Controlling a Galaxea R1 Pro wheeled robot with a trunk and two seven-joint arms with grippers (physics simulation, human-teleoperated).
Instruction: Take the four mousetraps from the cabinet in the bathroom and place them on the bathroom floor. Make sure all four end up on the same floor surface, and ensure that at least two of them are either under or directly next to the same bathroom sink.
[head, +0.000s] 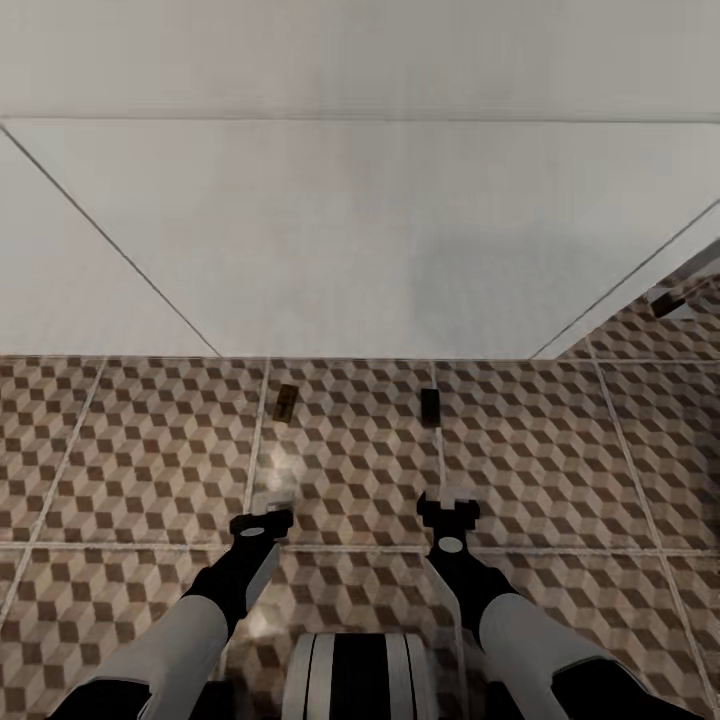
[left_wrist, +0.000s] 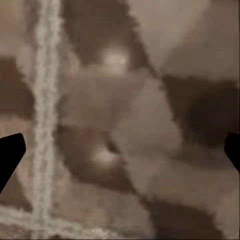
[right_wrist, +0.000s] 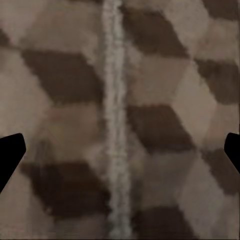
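Pointing down at the bathroom floor (head: 560, 470), both our grippers hang close over the cube-pattern tiles w/ nothing between the fingers. The left gripper (head: 262, 522) sits at the end of the black-and-white forearm on the head view's left; in the left wrist view its two dark fingertips (left_wrist: 10, 155) show at opposite edges of the pic, spread wide apart, w/ only blurred brown and beige tile and a pale grout line (left_wrist: 46, 115) between them. The right gripper (head: 448, 510) is the same: fingertips (right_wrist: 10, 155) far apart at the frame edges, jaws spread, bare tile and one grout line (right_wrist: 115, 120) running between. Just ahead of the left gripper, a mousetrap (head: 285, 402) lies flat on the tile beside a grout line, a bit tilted. Ahead of the right gripper a 2nd mousetrap (head: 430, 405) lies flat too, darker-looking, approx. on a grout line. Both traps are near the foot of a big white flat-faced body (head: 370, 240) that takes up the upper half of the head view; we can't tell from here exactly what it is. Far right, past that white body's corner, a 3rd small dark brown piece (head: 668, 303) sits near the tile edge, too small for us to ID. Our robot's trunk (head: 355, 675) shows at bottom centre.
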